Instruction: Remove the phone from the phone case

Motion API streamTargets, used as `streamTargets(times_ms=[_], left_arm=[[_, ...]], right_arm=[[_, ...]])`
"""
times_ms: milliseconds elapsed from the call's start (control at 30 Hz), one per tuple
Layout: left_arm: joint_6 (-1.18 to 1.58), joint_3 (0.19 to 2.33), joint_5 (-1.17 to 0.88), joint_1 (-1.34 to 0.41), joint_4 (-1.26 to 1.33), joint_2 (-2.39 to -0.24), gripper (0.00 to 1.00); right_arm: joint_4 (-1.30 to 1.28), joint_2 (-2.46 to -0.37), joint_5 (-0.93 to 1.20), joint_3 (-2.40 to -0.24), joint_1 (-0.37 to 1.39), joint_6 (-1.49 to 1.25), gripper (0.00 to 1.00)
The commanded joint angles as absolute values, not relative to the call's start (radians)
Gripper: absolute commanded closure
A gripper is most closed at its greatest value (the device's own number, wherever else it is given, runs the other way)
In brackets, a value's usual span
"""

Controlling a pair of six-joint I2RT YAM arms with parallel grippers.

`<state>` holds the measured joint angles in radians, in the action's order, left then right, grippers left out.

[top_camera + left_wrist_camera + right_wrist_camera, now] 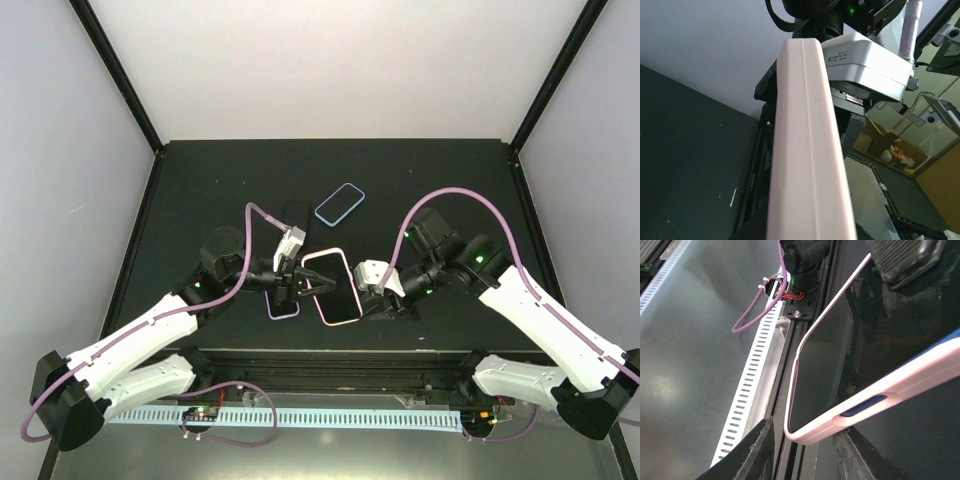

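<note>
A phone with a dark screen (333, 287) sits in a pink phone case (347, 318), held tilted well above the black table between both arms. My left gripper (303, 288) is shut on the case's left long edge. In the left wrist view the pink case's side (807, 150) fills the middle and hides my fingers. My right gripper (372, 300) is at the case's right near corner. In the right wrist view its fingers (752, 452) stand apart, with the pink case corner (810, 432) and the phone screen (825, 365) between them and a gap on the left.
A phone with a purple rim (283, 306) lies on the table under my left gripper. A blue-rimmed case (340, 203) and a black phone (296, 213) lie further back. The table's front rail (330, 355) and a white slotted duct (755, 370) run along the near side.
</note>
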<state>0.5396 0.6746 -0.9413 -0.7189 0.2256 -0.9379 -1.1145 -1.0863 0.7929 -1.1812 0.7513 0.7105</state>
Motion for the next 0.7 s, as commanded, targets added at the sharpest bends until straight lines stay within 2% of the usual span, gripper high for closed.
streamTargets(times_ms=[0,667], left_arm=[[0.561,0.699,-0.936,-0.712,0.299,-0.920,0.98],[0.574,0.689,-0.932,-0.712,0.270,-0.976,0.99]], right_arm=[[-1.139,-1.092,0.787,-1.194,0.771,0.756,0.66],[-1.041,-1.042,0.712,-1.123,0.834,0.777,0.91]])
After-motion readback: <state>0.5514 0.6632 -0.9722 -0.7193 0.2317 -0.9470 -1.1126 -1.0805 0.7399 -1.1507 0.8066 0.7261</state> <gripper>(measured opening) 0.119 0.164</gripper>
